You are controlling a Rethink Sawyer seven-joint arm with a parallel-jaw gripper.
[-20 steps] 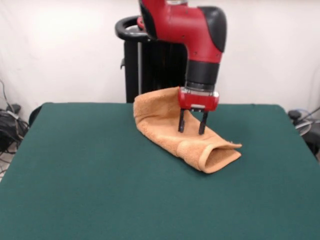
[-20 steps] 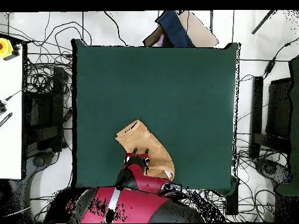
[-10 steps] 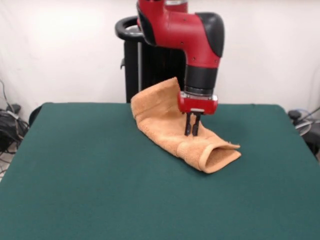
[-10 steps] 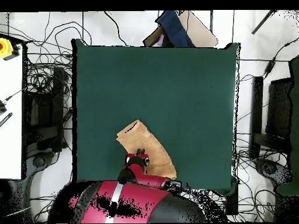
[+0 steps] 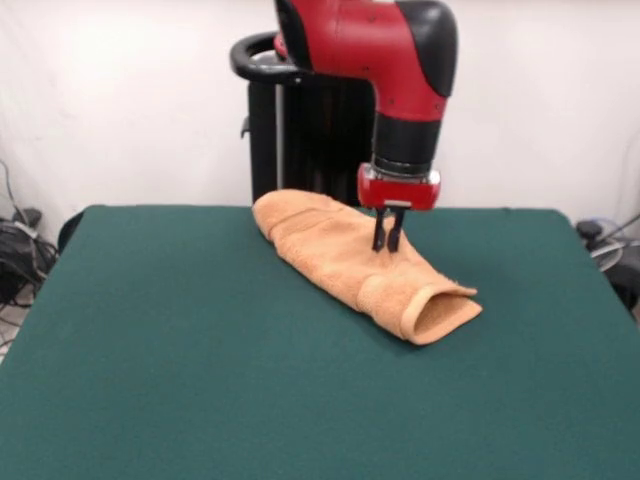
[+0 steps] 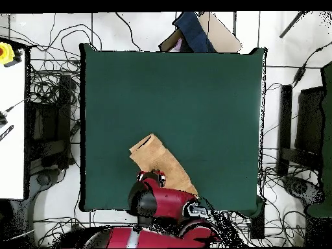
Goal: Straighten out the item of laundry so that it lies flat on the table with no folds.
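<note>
The item of laundry, an orange-tan towel (image 5: 345,255), lies folded into a long tube on the far right part of the green table (image 5: 180,350), its open end facing the near right. My gripper (image 5: 386,244) stands upright over the towel's far edge, fingers shut and pinching the upper layer. In the overhead view the towel (image 6: 159,161) lies slanted near the table's (image 6: 194,97) bottom edge, and the gripper (image 6: 150,176) and red arm cover its lower end.
A black stand (image 5: 290,130) rises just behind the table's far edge. Cables (image 6: 52,123) lie on the floor all round the table. A blue cloth and a cardboard box (image 6: 198,32) sit beyond the top edge. A white bench (image 6: 13,130) stands at the left.
The gripper's fingers closed on the towel, then rose a little. The towel's raised far flap has dropped down and now lies lower and more spread toward the left.
</note>
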